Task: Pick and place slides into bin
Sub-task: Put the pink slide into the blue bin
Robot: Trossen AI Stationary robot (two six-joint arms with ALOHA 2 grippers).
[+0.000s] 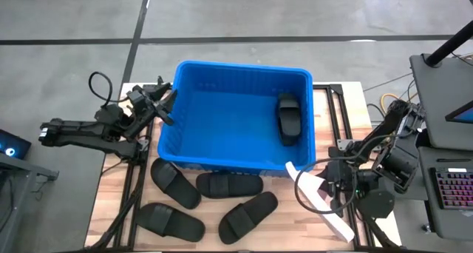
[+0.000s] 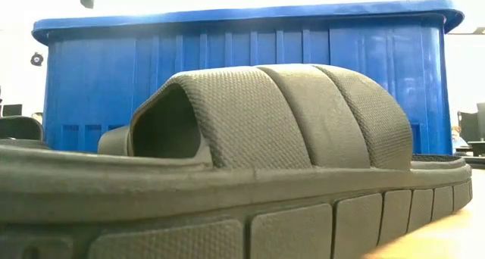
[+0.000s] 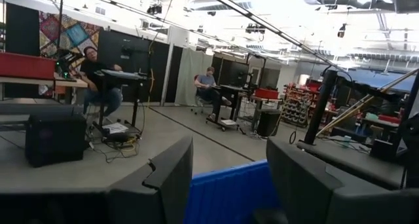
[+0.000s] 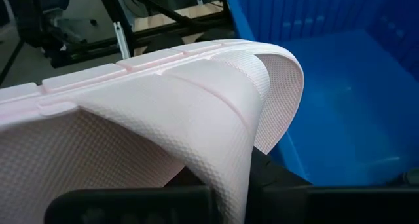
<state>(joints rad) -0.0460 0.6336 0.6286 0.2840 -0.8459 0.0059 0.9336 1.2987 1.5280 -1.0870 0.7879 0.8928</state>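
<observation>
The blue bin (image 1: 240, 75) stands mid-table; one black slide (image 1: 288, 120) lies inside it by the right wall. Several more black slides (image 1: 229, 184) lie on the wood in front of the bin; one fills the low view (image 2: 250, 138). My right gripper (image 1: 325, 188) is shut on the light pink slide (image 1: 318, 197) at the bin's near right corner. My left gripper (image 1: 166, 105) is open and empty at the bin's left rim, and the rim shows between its fingers (image 3: 229, 185). My right gripper holds the pink slide at its wide strap (image 4: 222, 126), about the slide's middle. The slide itself hides most of the fingers; a dark finger (image 4: 268, 175) shows under the strap's edge. The slide is turned on its side, one end (image 1: 291, 167) at the bin's rim.
The bin's near wall (image 4: 340, 47) is right beside the pink slide. Metal frame rails (image 1: 336, 112) run along the table's right side, and cables and a keyboard (image 1: 451, 190) lie off the right edge. People sit at desks in the room beyond (image 3: 98, 73).
</observation>
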